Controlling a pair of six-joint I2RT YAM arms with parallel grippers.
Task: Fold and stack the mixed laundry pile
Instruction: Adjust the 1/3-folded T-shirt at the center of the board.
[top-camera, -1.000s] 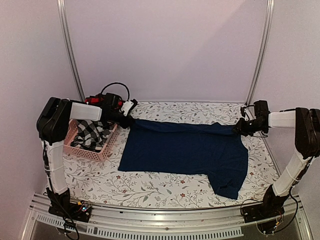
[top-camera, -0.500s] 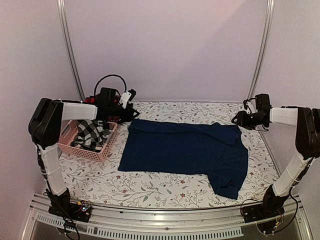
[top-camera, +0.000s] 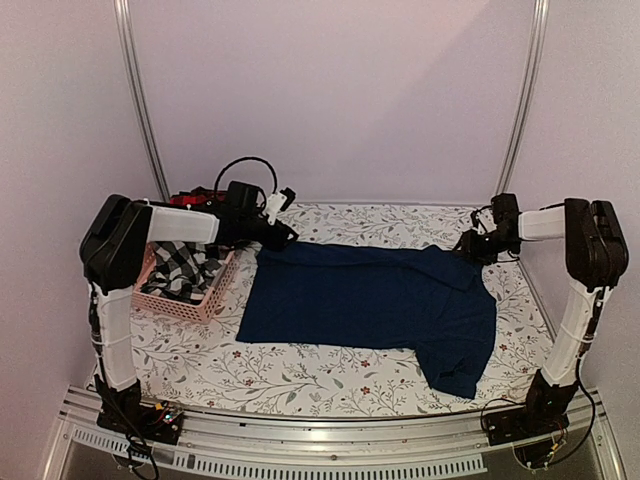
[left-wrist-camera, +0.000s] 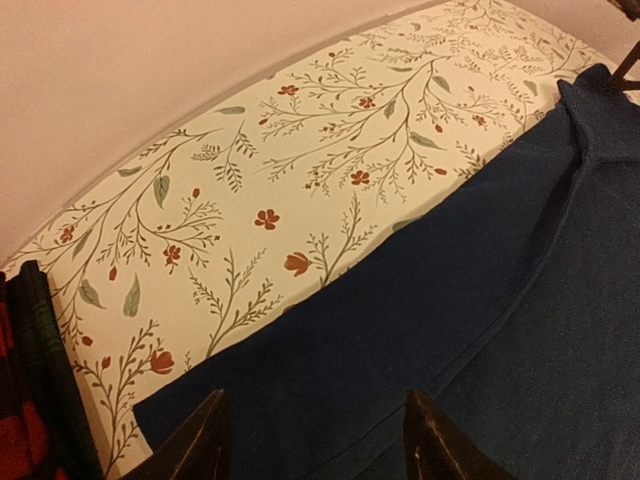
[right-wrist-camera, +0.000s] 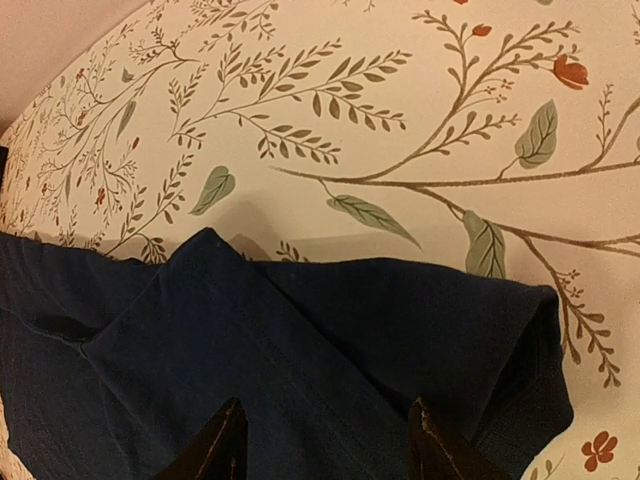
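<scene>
A navy blue garment (top-camera: 370, 305) lies spread flat on the floral table, its right side folded down toward the front. My left gripper (top-camera: 286, 232) hovers open over its far left corner; in the left wrist view the navy cloth (left-wrist-camera: 470, 330) lies flat under the empty left gripper (left-wrist-camera: 315, 400). At the far right corner my right gripper (top-camera: 467, 247) is open too, and the right wrist view shows the folded navy corner (right-wrist-camera: 300, 330) beneath the right gripper (right-wrist-camera: 325, 408), with nothing held. A black-and-white checked shirt (top-camera: 183, 270) fills the pink basket.
The pink slotted basket (top-camera: 196, 308) stands at the left, beside the navy garment. A red-and-black plaid piece (top-camera: 188, 198) lies behind it, seen also as the plaid piece (left-wrist-camera: 22, 400) at the left wrist view's edge. Metal frame posts (top-camera: 142, 100) rise at the back corners.
Both grippers opened and let go of the navy garment's far corners, which now lie flat. The left gripper rose and moved right; the right gripper shifted slightly left.
</scene>
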